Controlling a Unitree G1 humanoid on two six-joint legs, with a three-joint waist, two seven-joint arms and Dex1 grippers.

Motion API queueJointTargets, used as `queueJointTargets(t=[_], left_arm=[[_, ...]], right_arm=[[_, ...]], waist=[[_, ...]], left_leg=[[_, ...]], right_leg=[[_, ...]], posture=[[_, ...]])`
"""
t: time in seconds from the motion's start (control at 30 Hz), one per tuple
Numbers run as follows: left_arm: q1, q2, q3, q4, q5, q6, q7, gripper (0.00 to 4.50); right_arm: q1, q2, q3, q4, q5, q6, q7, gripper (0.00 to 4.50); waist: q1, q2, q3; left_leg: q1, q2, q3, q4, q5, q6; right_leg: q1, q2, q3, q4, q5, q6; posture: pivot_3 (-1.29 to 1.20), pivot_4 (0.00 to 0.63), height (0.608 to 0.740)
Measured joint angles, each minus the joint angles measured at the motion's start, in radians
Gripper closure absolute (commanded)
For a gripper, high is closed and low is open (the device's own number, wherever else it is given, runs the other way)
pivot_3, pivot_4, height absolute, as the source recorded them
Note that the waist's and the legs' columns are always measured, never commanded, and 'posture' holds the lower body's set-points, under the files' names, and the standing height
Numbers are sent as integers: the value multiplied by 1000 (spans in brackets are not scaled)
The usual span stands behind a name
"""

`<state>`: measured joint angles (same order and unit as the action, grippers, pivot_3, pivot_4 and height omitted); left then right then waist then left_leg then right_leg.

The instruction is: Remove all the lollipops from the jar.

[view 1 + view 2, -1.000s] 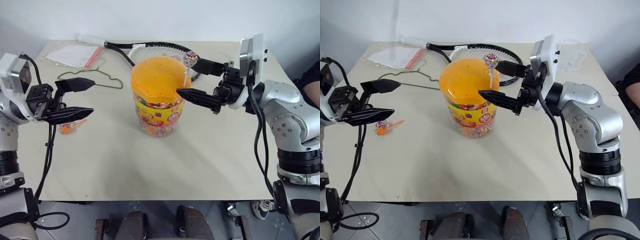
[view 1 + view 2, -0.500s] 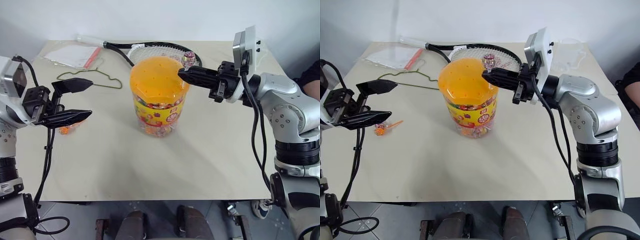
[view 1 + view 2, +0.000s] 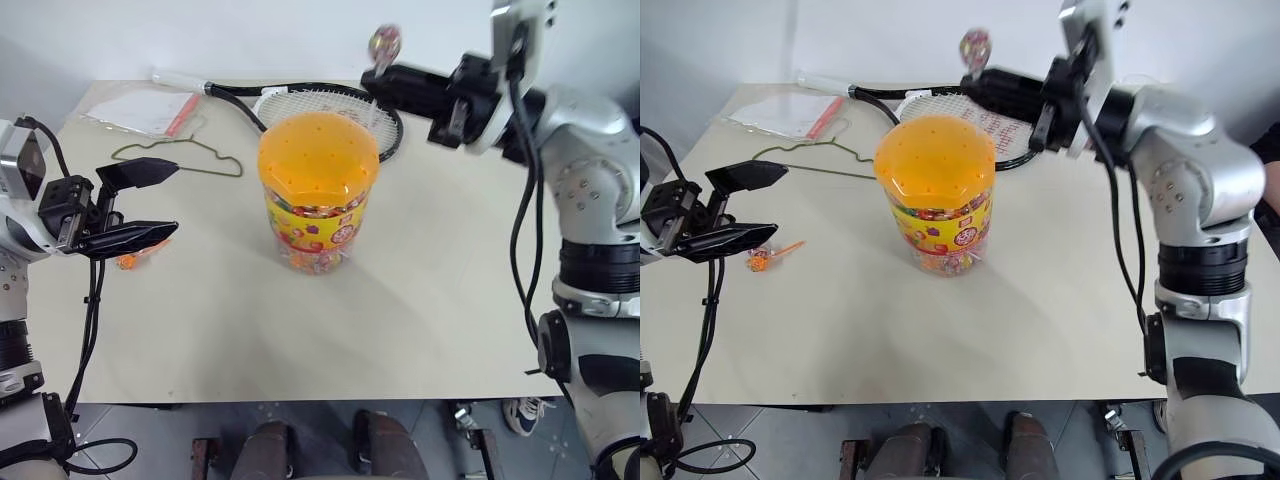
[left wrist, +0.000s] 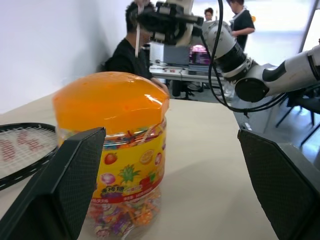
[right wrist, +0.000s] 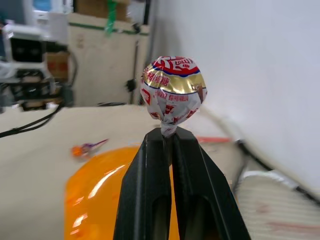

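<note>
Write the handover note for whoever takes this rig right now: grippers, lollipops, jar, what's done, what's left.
Right gripper: jaws shut on a lollipop in a silver, red and blue wrapper, held by the stick just under the candy, raised above and behind the jar.
Left gripper: jaws open, empty, hovering to the left of the jar.
Jar: upright mid-table, orange lid on; nothing sticks out of the lid.
Done: an orange lollipop lies on the table under the left gripper.
Left: set the held lollipop down. Whether another is still to come out cannot be told from here.
</note>
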<state>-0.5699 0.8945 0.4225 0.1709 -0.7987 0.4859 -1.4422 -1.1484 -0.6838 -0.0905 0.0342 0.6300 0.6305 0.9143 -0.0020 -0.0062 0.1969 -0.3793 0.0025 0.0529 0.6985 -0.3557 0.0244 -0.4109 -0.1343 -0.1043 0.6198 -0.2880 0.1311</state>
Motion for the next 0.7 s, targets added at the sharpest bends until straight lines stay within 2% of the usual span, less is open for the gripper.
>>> queueJointTargets(t=[0.1,0.17,0.37,0.47,0.57,0.7], left_arm=[[14,22,13,2,0,-1,1,0],[20,25,26,2,0,-1,3,0],[32,25,43,1,-3,4,12,0],[41,31,56,1,-3,6,13,0],[50,33,69,2,-3,7,12,0],[54,37,69,2,0,6,15,0]], right_arm=[[11,-120,-24,-5,-27,16,20,4442],[48,-160,-35,-9,-37,31,30,4442],[269,-291,-63,-40,-80,144,-23,4442],[424,-318,-100,-68,-87,214,-63,4442],[528,-331,-71,-61,-123,257,-83,4442],[573,-298,-30,-7,-196,256,-151,4442]], waist=[[1,0,0],[-2,0,0],[-2,0,0],[-1,0,0],[-1,0,0],[-3,0,0]], left_leg=[[0,0,0,0,-1,1],[0,0,2,0,-1,2],[0,1,10,0,-1,2],[0,1,12,0,-1,2],[0,1,13,0,-1,2],[0,1,13,0,-1,2]], right_leg=[[0,0,0,-1,0,0],[0,0,0,-1,0,0],[-1,-1,0,-1,0,0],[-1,0,0,-1,0,0],[-1,-1,0,-1,0,0],[-2,0,1,0,0,0]], posture=[[0,150,740],[0,150,740],[0,150,740],[0,150,740],[0,150,740],[0,150,740]])
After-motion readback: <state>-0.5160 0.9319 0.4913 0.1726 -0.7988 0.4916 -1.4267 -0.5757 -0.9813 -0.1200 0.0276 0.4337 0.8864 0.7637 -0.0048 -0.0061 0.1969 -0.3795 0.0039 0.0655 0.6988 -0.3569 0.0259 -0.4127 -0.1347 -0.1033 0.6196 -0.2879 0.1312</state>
